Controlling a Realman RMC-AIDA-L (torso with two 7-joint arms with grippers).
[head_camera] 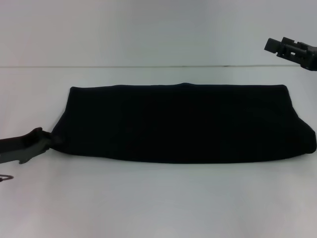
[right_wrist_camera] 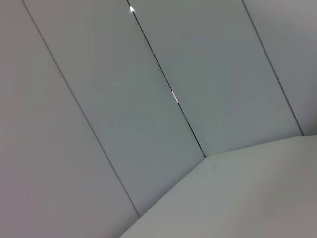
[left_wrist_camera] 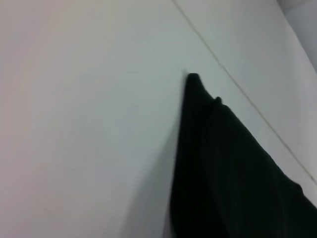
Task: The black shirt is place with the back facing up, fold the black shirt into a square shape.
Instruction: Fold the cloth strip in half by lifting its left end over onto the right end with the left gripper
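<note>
Black fabric: the black shirt (head_camera: 183,123) lies on the white table (head_camera: 148,203) as one long flat band, folded over lengthwise, its long edges running across the head view. The far edge is nearly straight, with a small bump near its middle; the near edge bows slightly toward the robot. Surface is smooth, no large creases visible.

Left gripper (head_camera: 43,140): low, at table level, right at the shirt's left end near the front corner. Its tip touches or overlaps the fabric edge there. Black on black at the contact, so I cannot tell whether the fingers are apart or pinched on cloth. The shirt stretches away from this gripper toward the robot's right side.

Left wrist view: one pointed corner of the shirt (left_wrist_camera: 223,163) seen close, resting flat on the table (left_wrist_camera: 89,124), with a thin seam line in the table running past just beyond it. The arm's own fingers do not show here.

Right gripper (head_camera: 290,48): raised, well above and beyond the shirt's right far corner, well apart from the fabric, touching nothing. Finger spacing cannot be read at this angle.

Right wrist view: only pale wall panels (right_wrist_camera: 148,99) with dark joint lines and a bit of table (right_wrist_camera: 247,198); no shirt in it.
</note>
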